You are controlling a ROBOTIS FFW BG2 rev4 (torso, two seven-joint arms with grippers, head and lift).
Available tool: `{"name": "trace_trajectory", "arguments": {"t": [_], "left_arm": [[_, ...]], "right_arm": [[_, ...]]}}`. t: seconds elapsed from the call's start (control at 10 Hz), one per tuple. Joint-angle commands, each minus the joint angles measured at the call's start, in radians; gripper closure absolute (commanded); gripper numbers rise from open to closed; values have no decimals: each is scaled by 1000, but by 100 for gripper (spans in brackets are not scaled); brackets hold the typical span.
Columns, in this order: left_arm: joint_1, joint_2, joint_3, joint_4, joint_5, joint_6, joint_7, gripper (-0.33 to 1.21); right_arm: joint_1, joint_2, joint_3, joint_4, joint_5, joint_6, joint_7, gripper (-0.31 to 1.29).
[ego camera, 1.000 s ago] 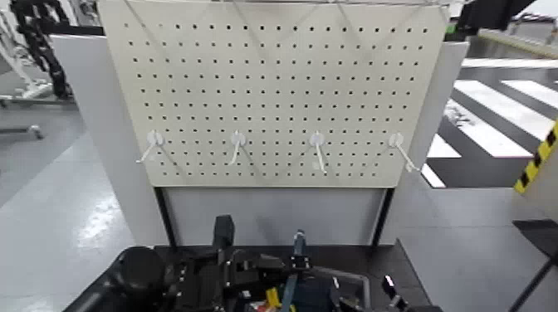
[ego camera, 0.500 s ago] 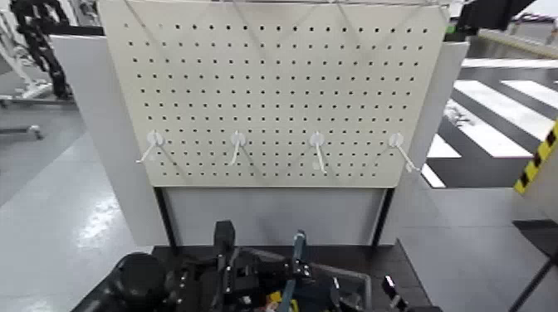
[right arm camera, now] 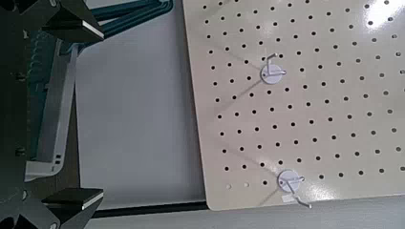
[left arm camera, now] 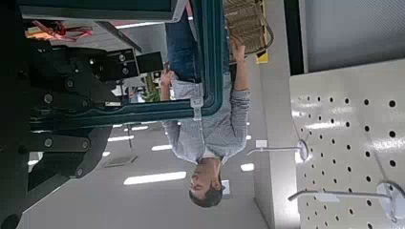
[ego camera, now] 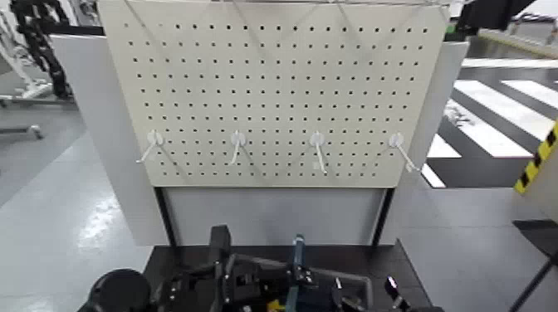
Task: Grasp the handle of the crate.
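Nearest the robot, low in the head view, the left gripper (ego camera: 217, 261) rises as a dark upright block to the left of the handle (ego camera: 298, 249), with its fingers at the handle itself. Whether its fingers are spread or pressed together cannot be told; the left wrist view looks away from the work at a person (left arm camera: 205, 124) and some framework. The right gripper sits lower, to the right of the handle, with only its dark tip (ego camera: 390, 289) showing in the head view; in the right wrist view its fingers (right arm camera: 43, 105) look spread with nothing between them.

The handle stands as a narrow blue-grey bar with a rounded top, rising from the crate (ego camera: 353, 282), whose thick rim shows to the handle's right. A scrap of yellow (ego camera: 274, 305) (probably one of the tools inside) shows at the handle's foot.

Judging by this, the left gripper is at the handle, but whether it has closed on it cannot be told.

Behind the handle stands the pegboard (ego camera: 274, 83), cream, with four white hooks (ego camera: 316, 141) in a row, all bare.
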Motion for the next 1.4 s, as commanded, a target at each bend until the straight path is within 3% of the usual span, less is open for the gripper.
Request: {"name": "trace_trajectory", "arguments": {"t": [0.1, 0.3, 0.5, 0.8, 1.4], "left_arm": [[84, 0, 74, -127, 96, -6, 125, 118], [141, -16, 128, -181, 125, -8, 184, 118], [181, -30, 142, -213, 163, -5, 205, 118], [231, -18, 180, -270, 223, 23, 266, 118], [279, -18, 228, -297, 247, 55, 282, 118]], "right_arm": [[0, -1, -2, 0, 0, -1, -1, 15], [0, -3, -2, 0, 0, -1, -1, 15], [0, -3, -5, 0, 0, -1, -1, 15], [0, -3, -6, 0, 6, -1, -2, 15], [14, 8, -22, -6, 32, -1, -16, 15]]}}
